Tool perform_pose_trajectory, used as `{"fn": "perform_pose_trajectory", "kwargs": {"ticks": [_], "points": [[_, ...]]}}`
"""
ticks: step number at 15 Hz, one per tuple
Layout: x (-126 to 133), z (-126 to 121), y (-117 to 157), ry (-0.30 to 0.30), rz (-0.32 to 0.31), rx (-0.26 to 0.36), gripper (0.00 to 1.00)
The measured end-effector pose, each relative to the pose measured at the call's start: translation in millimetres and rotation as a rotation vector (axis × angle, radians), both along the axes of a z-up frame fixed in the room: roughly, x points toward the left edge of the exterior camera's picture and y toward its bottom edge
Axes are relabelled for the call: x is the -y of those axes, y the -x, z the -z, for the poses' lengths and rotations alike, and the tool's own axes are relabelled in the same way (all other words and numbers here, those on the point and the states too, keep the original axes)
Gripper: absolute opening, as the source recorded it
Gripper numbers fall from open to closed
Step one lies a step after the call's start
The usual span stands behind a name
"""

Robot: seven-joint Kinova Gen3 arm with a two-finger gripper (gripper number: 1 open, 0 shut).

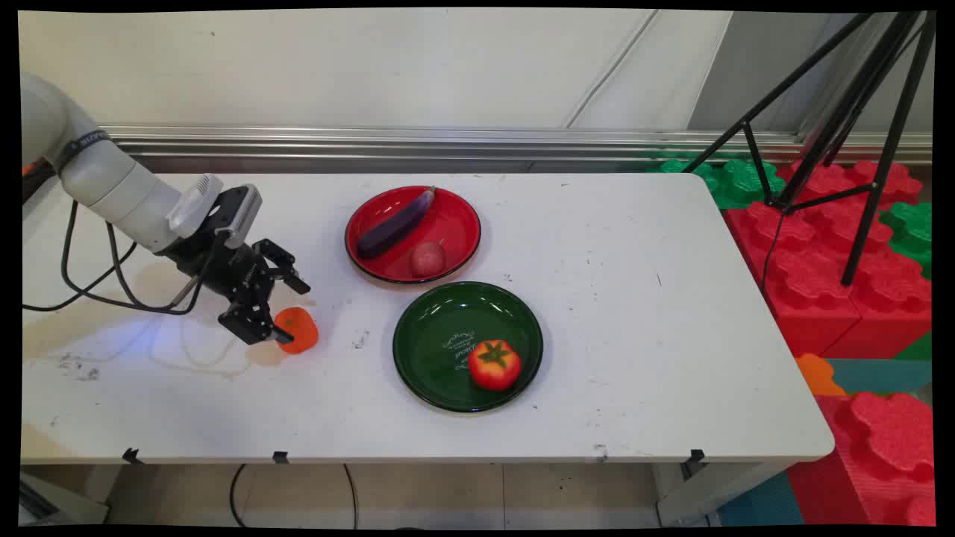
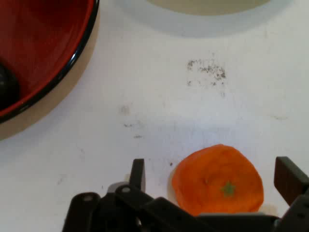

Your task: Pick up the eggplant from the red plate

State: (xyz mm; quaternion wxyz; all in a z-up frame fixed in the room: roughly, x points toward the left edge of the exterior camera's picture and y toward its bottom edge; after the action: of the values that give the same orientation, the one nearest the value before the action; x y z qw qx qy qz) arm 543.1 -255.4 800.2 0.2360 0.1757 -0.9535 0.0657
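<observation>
The gripper point(image 1: 287, 309) is down low over the left part of the white table point(image 1: 634, 313), and its two fingers are spread wide, one on each side of the orange point(image 1: 297, 330). In the hand view you can see it plainly: the orange point(image 2: 218, 180) sits on the table between the left finger point(image 2: 137, 174) and the right finger point(image 2: 288, 179), nearer the right one, with a clear gap on both sides. Nothing is gripped; the hand is open and empty.

Off to the right, well apart from the gripper, the red plate point(image 1: 455, 216) carries a dark purple eggplant point(image 1: 395, 224) lying slantwise and a small reddish fruit point(image 1: 427, 259) at its near edge. Just nearer than that and touching or almost touching it is the green plate point(image 1: 433, 350), with a tomato point(image 1: 494, 364) on its right near part. The red plate's rim point(image 2: 72, 63) shows at the upper left of the hand view.

By the look of it, this is the moment of framing the orange for a grasp. Closing well would call for the fingers to be centred on the fruit and low enough to catch its widest part, since a rounded, smooth thing may squirt out of a high pinch.
</observation>
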Motion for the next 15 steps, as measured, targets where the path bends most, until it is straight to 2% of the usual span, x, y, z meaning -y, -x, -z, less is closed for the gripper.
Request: {"fn": "perform_pose_trajectory", "kwargs": {"ticks": [9, 15], "points": [[-9, -24, -18, 0.028, -0.015, -0.031, 1.00], [-11, -52, -29, 0.054, -0.075, -0.087, 1.00]]}}
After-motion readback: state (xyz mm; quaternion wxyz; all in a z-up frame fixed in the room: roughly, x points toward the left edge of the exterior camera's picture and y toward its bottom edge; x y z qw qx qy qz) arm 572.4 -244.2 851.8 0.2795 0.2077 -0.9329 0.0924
